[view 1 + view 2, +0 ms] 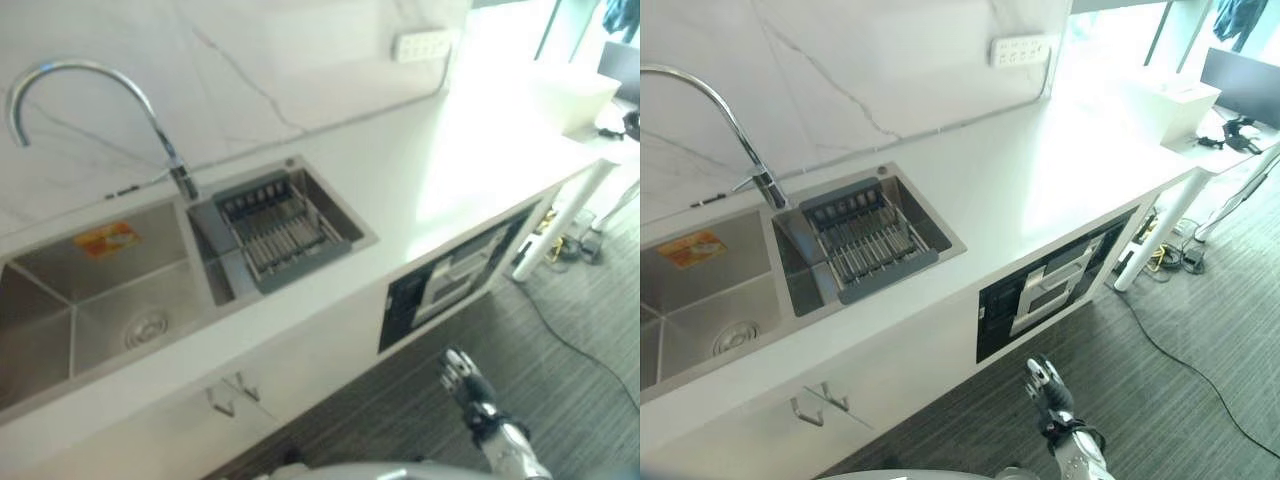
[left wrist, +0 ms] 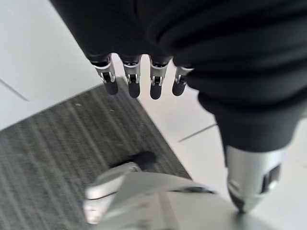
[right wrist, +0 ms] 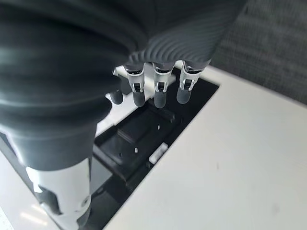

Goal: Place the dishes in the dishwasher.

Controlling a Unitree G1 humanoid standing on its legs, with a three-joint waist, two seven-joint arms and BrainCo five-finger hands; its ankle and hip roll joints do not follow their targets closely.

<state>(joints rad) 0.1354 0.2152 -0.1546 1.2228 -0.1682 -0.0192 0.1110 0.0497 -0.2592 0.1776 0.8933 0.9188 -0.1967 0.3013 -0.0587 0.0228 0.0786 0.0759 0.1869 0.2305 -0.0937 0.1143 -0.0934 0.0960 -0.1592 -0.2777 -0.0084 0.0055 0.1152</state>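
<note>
Right hand (image 1: 1043,380) low in front of the counter (image 1: 1040,170), fingers (image 3: 159,93) straight, side by side, holding nothing. Dishwasher (image 1: 1055,282), black-fronted and built in under the counter, lies just past the fingertips; contact cannot be told. Left hand (image 2: 139,72): fingers straight, empty, floor (image 2: 57,153) and white cabinet (image 2: 38,52) beyond them. Rack (image 1: 278,230) in sink (image 1: 120,290), well apart from both hands.

A: The sink (image 1: 100,290) is brushed steel and the tap (image 1: 90,100) polished chrome, yes?
B: Yes. The worktop (image 1: 1040,170) is smooth glossy white, the wall (image 1: 870,60) veined marble-look, the floor (image 1: 1200,400) rough grey carpet, the dishwasher (image 1: 1050,285) front glossy black
</note>
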